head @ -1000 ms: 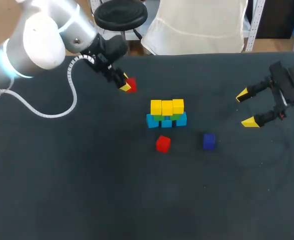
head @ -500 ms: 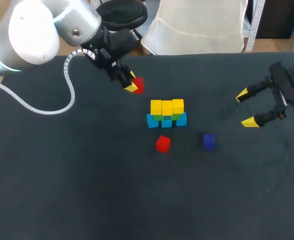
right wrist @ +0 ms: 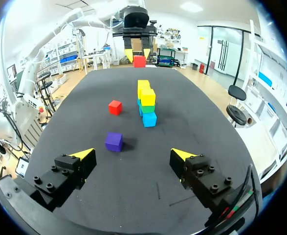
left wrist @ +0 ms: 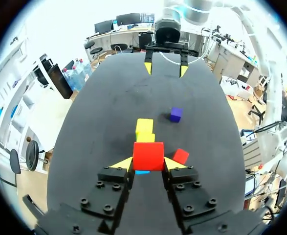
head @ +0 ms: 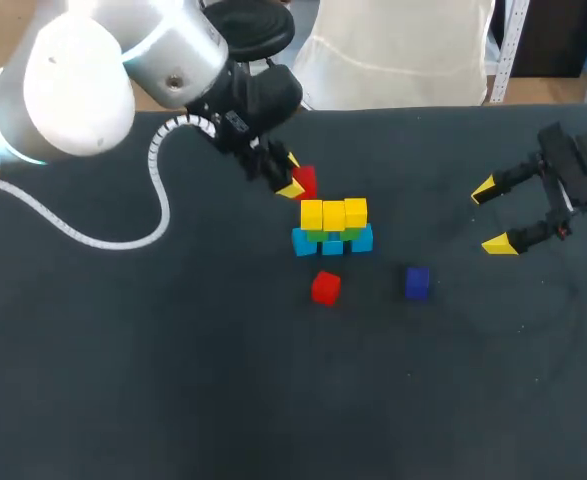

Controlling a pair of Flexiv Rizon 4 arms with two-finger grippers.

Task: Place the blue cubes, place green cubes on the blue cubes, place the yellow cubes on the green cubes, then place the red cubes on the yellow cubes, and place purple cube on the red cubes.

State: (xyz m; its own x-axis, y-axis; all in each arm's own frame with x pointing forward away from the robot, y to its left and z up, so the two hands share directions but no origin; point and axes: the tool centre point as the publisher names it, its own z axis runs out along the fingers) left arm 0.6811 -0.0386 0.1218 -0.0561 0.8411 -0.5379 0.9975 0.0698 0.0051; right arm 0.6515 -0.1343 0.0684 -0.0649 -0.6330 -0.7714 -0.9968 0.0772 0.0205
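My left gripper [head: 295, 184] [left wrist: 148, 164] is shut on a red cube [head: 304, 180] [left wrist: 148, 155], held in the air just left of and above the stack. The stack [head: 333, 227] [right wrist: 145, 102] has blue cubes at the bottom, green cubes in the middle and three yellow cubes [left wrist: 144, 128] on top. A second red cube [head: 325, 287] [right wrist: 115, 106] [left wrist: 181, 155] lies on the table in front of the stack. The purple cube [head: 417, 282] [right wrist: 114, 141] [left wrist: 176, 114] lies to its right. My right gripper [head: 500, 216] [right wrist: 132, 155] hangs open at the right, holding nothing.
The black table [head: 273, 380] spreads wide in front of the cubes. My left arm's white cable [head: 123, 235] loops over the table's left part.
My left gripper has carried the red cube rightward and a little forward, from the far left of the stack to right beside it. The right arm has not moved.
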